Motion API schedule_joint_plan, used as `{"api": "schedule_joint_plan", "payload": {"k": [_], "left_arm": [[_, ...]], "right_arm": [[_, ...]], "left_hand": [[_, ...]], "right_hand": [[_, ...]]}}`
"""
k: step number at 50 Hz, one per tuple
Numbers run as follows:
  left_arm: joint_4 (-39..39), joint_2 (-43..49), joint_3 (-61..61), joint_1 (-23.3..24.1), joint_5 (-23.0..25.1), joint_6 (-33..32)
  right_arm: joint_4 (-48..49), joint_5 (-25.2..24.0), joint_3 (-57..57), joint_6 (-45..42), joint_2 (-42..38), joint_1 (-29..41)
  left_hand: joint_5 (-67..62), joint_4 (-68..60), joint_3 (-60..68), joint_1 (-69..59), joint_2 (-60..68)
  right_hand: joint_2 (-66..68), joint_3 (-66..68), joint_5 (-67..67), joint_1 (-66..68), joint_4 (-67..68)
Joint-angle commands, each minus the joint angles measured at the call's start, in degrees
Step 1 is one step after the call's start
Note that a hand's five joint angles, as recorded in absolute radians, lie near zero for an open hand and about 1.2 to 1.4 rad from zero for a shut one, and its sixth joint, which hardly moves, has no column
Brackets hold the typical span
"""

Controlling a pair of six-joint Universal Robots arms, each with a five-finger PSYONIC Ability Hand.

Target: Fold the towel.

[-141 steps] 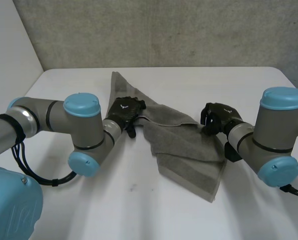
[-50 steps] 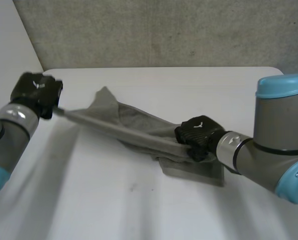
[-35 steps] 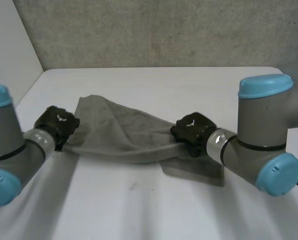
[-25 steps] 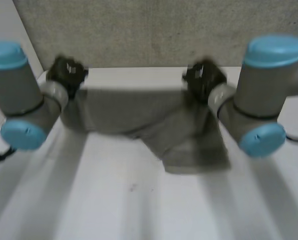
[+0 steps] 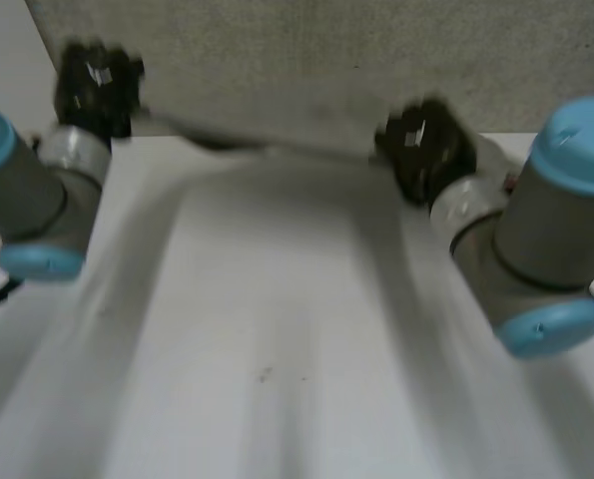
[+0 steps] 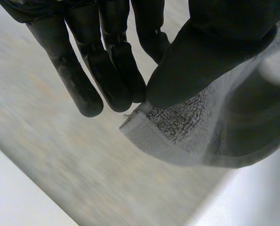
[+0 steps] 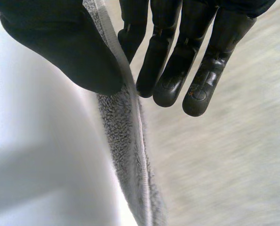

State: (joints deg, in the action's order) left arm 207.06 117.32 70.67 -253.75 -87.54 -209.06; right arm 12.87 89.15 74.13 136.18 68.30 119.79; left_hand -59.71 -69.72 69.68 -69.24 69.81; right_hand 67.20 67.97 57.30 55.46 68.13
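Left hand: your left hand (image 5: 92, 80) is raised at the far-left corner of the table, up in front of the wall. In its wrist view the thumb (image 6: 215, 52) presses a hemmed corner of the towel against the fingers (image 6: 116, 70). That's a proper pinch on the cloth, not just a touch.

Right hand: your right hand (image 5: 426, 150) is raised too, over the far right part of the table and a bit lower than the left one. Its wrist view shows the thumb and fingertips clamped on the towel's hemmed edge, with the cloth running away below the fingertips. So it's gripping as well.

Towel: the towel (image 5: 267, 140) is stretched between your two hands. From the head view you see it nearly edge-on, as a thin grey band sloping down from the left hand to the right. It's grey terry, and the loops show clearly in both wrist views. It's too blurred in the head view to tell how much of it hangs below that band.

Arms: the left arm (image 5: 37, 190) and right arm (image 5: 536, 249) come in from either side, well apart.

Table: the white table (image 5: 277, 429) has a small dark speck (image 5: 265, 375) near the middle.

Backdrop: a rough grey wall (image 5: 326, 60) stands behind the table's far edge.
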Motion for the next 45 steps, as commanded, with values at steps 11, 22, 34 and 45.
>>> {"api": "schedule_joint_plan", "payload": {"k": [11,22,34,45], "left_arm": [[11.9,-1.7,30.4,-5.4,7.5,-0.1],[11.8,-5.9,33.1,-6.4,7.3,0.3],[11.5,-6.0,33.7,-6.8,7.4,1.5],[11.5,-6.0,33.7,-6.8,7.5,1.6]], "right_arm": [[-6.3,-0.4,7.2,17.0,-10.4,0.0],[-5.9,-0.7,17.5,28.9,-0.7,-8.2],[-5.1,-5.5,26.6,32.0,1.7,-19.2],[1.0,-5.8,27.6,44.2,-2.5,-21.7]], "left_hand": [[-10.3,-10.3,10.3,-10.8,10.2],[-10.3,-10.3,10.3,-10.8,10.2],[-10.3,-10.3,10.3,-10.8,10.2],[-10.3,-10.3,10.3,-10.8,10.2]], "right_hand": [[-1.3,-2.0,-1.4,10.5,-2.2],[-42.8,-43.6,-42.9,-31.1,-43.7],[-50.4,-51.2,-50.5,-38.7,-51.3],[-48.0,-48.8,-48.1,-36.3,-49.0]]}}
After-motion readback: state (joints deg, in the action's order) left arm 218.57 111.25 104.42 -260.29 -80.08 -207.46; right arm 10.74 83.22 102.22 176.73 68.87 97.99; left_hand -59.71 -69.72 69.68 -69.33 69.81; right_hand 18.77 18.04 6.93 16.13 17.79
